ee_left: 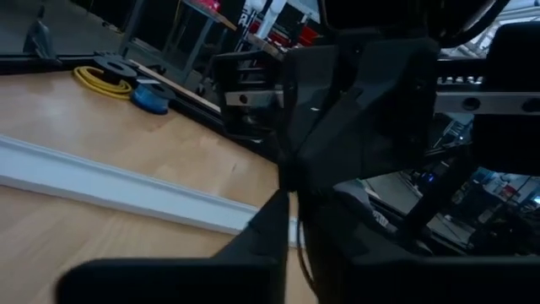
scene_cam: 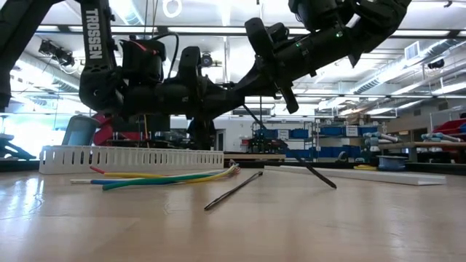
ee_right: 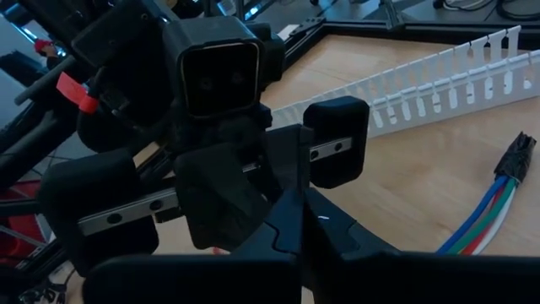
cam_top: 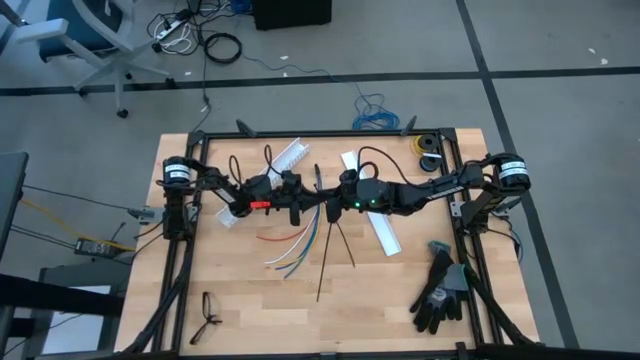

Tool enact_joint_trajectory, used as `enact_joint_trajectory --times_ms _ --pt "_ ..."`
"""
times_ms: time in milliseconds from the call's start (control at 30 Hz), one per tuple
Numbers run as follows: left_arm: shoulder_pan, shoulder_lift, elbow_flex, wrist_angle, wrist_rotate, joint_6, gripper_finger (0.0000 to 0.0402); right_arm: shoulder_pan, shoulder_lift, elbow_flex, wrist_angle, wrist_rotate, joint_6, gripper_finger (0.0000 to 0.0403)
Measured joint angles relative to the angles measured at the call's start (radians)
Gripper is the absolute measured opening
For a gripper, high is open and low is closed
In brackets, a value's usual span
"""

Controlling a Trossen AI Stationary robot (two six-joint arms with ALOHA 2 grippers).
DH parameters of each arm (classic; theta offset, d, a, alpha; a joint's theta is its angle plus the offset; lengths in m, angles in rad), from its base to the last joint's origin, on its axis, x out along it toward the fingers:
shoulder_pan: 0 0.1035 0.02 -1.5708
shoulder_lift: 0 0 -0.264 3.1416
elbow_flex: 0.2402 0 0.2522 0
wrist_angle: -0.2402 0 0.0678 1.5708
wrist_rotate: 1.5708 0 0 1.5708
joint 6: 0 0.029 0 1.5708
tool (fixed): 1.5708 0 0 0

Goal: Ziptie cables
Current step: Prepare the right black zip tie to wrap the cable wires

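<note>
The cables (cam_top: pixel 295 248) lie flat on the table just near of the grippers, coloured ends fanned toward the left; they also show in the low view (scene_cam: pixel 167 177) and the right wrist view (ee_right: pixel 489 211). My left gripper (cam_top: pixel 312 205) and right gripper (cam_top: pixel 330 204) meet tip to tip above the table's middle, both shut or nearly so. A thin black strip (cam_top: pixel 343 243) runs through their meeting point, slanting down, with its near end on the table (scene_cam: pixel 331 185). A second black strip (cam_top: pixel 322 270) lies flat on the table. My left gripper is closing on the slanting black strip near its upper end, coming level from the table's left, fingers across it. The other gripper stands close against the spot and hides the hold. My right gripper is shut on the same strip near its upper end, coming level from the table's right, fingers across it. The strip is tilted, its far end in the air (cam_top: pixel 316 178) and its near end on the table.
A white slotted channel (cam_top: pixel 290 155) lies far left of the grippers and a flat white channel (cam_top: pixel 378 225) lies to the right. Black gloves (cam_top: pixel 440 285) lie near right, glasses (cam_top: pixel 208 315) near left, tape rolls (cam_top: pixel 428 150) at the far right corner.
</note>
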Motion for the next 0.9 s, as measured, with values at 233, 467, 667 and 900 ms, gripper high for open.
enact_joint_trajectory --times_ms 233,467,667,900 --pt "0.0 0.0 0.0 -0.002 0.0 0.0 0.0004 0.0 0.0 0.0 -0.001 0.0 -0.006 0.0" --pt "0.007 0.0 -0.002 -0.01 0.037 0.0 0.0002 0.002 0.0 0.0 -0.003 -0.012 -0.086 0.0009" --pt "0.023 0.0 -0.041 -0.012 0.038 -0.001 0.0001 0.002 0.0 0.0 -0.033 -0.018 -0.088 0.0053" --pt "0.058 0.0 -0.098 0.004 0.103 -0.004 0.0001 0.007 0.0 0.0 -0.234 -0.031 -0.049 0.008"
